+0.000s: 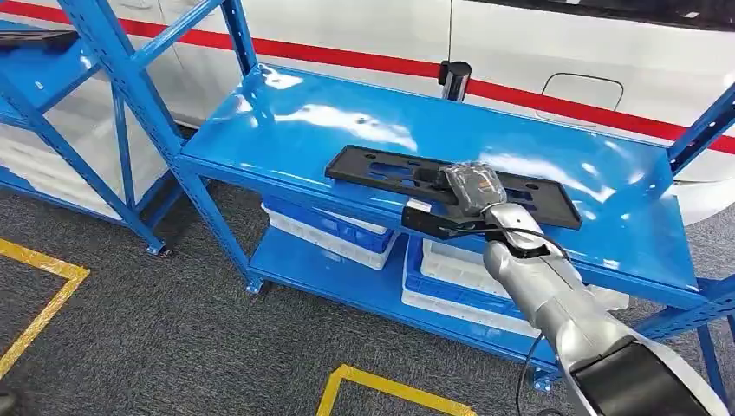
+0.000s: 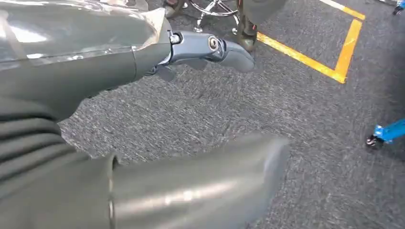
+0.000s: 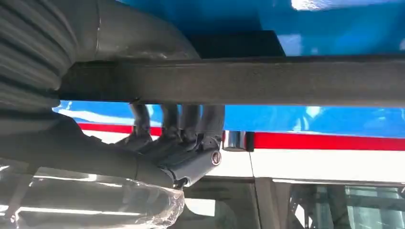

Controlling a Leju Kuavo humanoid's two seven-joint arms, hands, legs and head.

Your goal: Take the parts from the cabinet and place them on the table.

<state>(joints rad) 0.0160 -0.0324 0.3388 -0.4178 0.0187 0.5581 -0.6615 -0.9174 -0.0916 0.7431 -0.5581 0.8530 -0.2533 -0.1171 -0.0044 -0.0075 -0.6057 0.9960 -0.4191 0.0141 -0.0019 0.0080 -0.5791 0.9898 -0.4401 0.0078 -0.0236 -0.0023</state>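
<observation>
A long flat black part (image 1: 390,169) with slots lies on the top of the blue cabinet shelf (image 1: 347,121), near its front edge. My right hand (image 1: 472,186) is over the part's right half. In the right wrist view the black part (image 3: 286,78) runs across as a dark bar, and my right hand (image 3: 157,138) grips its edge, thumb on one side and fingers (image 3: 191,119) curled round the other. My left hand (image 2: 95,76) hangs over the grey carpet with its fingers (image 2: 210,45) apart, holding nothing.
Blue and white bins (image 1: 329,230) stand on the cabinet's lower shelf. A second blue rack (image 1: 52,78) stands at the left. A white car with a red stripe (image 1: 563,52) is close behind. Yellow tape (image 1: 43,295) marks the carpet.
</observation>
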